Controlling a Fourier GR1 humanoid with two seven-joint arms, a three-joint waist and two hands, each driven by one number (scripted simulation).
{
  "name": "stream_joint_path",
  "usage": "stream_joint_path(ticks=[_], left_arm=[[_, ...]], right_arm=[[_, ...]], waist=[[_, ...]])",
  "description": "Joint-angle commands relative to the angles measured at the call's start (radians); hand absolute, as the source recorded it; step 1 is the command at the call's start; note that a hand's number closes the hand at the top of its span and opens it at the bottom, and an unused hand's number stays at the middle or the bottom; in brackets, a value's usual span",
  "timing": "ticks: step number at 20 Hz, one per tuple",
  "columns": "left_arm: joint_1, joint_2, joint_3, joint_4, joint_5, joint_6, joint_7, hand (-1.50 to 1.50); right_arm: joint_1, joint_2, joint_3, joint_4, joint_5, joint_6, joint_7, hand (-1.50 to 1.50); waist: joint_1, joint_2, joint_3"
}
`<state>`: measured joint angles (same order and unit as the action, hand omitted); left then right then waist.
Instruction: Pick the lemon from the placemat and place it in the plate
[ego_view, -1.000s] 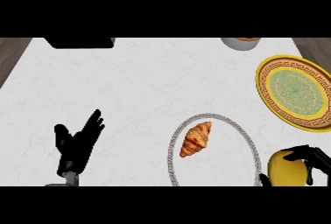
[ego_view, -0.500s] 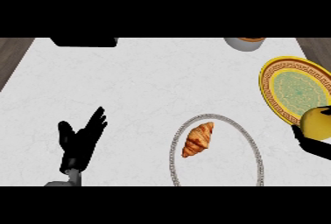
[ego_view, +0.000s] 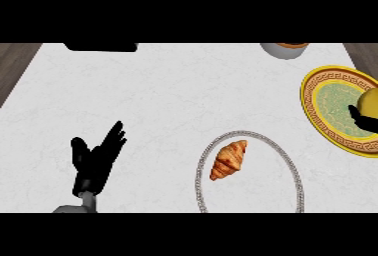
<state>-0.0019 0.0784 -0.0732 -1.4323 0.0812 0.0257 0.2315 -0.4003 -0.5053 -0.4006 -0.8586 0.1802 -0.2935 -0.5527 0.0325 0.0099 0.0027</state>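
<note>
A yellow lemon shows at the right edge, over the green middle of the gold-rimmed plate. My right hand is mostly cut off by the edge; its black fingers curl round the lemon from below. A placemat with a beaded oval rim lies at the lower middle and carries a croissant. My left hand rests open at the lower left, fingers up.
A grey bowl or cup stands at the back right edge of the white marble counter. A dark block sits at the back left. Brown wood shows past the counter's left and right corners.
My right hand has carried the lemon up and to the right, from beside the placemat to over the plate's middle. The left hand has stayed put.
</note>
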Motion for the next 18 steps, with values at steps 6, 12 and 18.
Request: stream_joint_path(ticks=[6,12,18], left_arm=[[-0.022,0.006,0.002,-0.012,0.009,-0.023,0.000,0.00],[-0.029,0.004,-0.011,-0.017,-0.005,-0.017,0.019,0.00],[-0.042,0.006,0.004,0.027,0.004,-0.032,-0.015,0.00]], right_arm=[[-0.249,-0.160,-0.018,0.469,0.071,0.023,0.022,1.50],[-0.274,-0.168,0.104,0.599,0.205,0.098,0.003,-1.50],[-0.311,-0.120,0.037,0.635,0.133,0.182,-0.139,-1.50]], waist=[[0.037,0.013,0.001],[0.052,0.020,0.004],[0.045,0.026,0.007]])
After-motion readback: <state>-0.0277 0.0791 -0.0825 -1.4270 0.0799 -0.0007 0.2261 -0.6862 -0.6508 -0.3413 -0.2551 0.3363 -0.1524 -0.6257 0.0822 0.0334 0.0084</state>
